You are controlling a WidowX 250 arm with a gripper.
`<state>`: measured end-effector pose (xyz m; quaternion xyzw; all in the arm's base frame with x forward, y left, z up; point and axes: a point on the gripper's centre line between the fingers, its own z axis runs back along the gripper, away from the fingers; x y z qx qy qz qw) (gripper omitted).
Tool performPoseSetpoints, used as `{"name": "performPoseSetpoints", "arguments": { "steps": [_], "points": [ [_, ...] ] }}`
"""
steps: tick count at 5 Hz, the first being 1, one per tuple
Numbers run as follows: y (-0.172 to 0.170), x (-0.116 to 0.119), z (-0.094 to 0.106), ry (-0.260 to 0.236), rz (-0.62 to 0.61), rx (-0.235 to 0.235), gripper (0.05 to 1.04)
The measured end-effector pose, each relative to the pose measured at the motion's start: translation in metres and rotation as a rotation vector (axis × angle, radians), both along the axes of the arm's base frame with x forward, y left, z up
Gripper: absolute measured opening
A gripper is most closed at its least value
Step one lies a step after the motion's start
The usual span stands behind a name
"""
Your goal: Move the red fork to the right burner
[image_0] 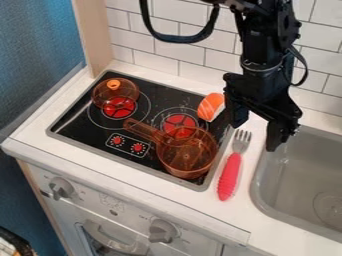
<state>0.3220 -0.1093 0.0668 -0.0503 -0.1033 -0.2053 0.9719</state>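
Fork [229, 175] lies tines nearest my spread fingers [274, 134] — long axis running toward the table [194, 200] front edge.

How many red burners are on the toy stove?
2: the left burner, partly behind the see-through orange lid, and the right burner, partly behind the orange pan.

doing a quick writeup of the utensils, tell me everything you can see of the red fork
The red fork has a red, plastic-looking handle with ribs toward its rounded end, and a shiny, metal-looking head with several tines. It lies lengthwise on the white counter, between the stove and the sink, tines toward the tiled wall, handle end toward the front. The open gripper hangs by the tines without holding it.
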Motion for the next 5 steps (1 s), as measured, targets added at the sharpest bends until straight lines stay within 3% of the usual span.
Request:
{"name": "performPoseSetpoints", "arguments": {
  "steps": [3,5],
  "points": [
    [-0.010,-0.010,-0.050,0.101,-0.014,0.026,1.000],
    [-0.004,-0.008,-0.076,0.164,0.014,0.088,1.000]
  ]
}}
